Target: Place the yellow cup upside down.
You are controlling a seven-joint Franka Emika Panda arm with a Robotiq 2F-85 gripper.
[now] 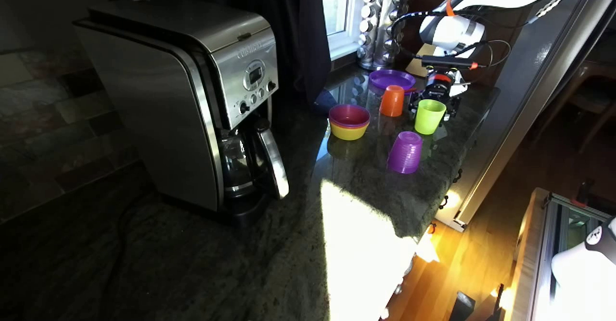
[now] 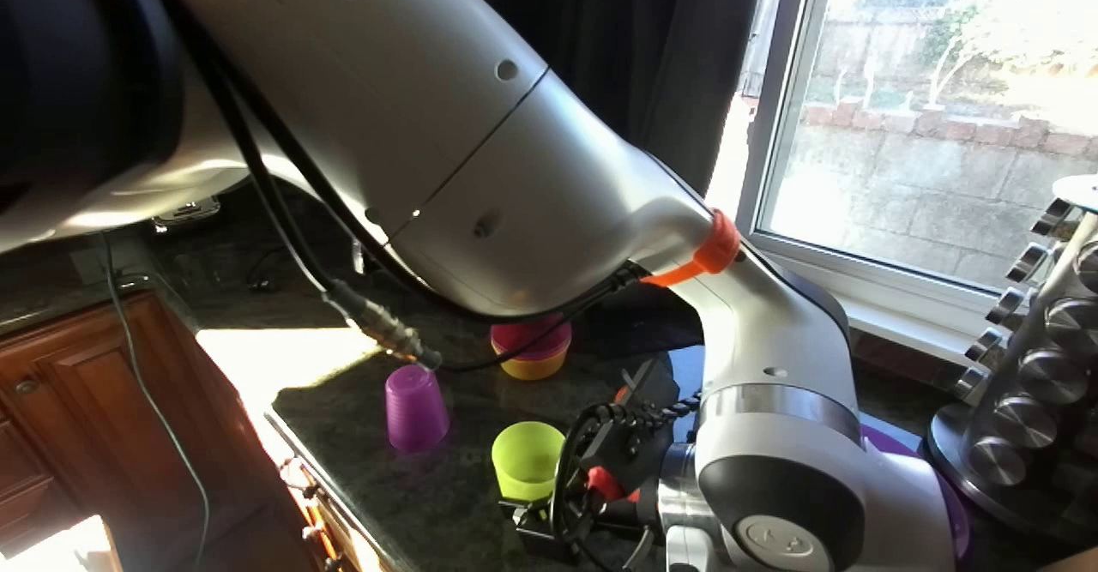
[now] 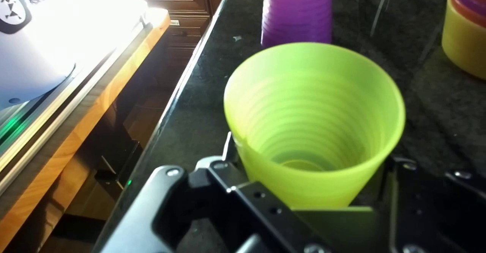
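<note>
The yellow cup (image 3: 300,186) is lime green and stands mouth up, inside visible, in the wrist view. It also shows in both exterior views (image 1: 428,118) (image 2: 525,462), at or very near counter height. My gripper (image 3: 311,160) has one finger on each side of the cup low on its body. Both fingers look in contact, and the rim looks slightly kinked above the left finger. The cup's base is hidden behind the gripper in the wrist view. The gripper (image 1: 435,104) comes in low from behind the cup in an exterior view.
A purple cup (image 1: 405,153) stands upside down close by. An orange cup (image 1: 392,100) and a purple plate (image 1: 391,78) are behind. Stacked bowls (image 1: 349,131), yellow outermost, sit beside. The counter edge (image 3: 182,82) runs close on the left in the wrist view.
</note>
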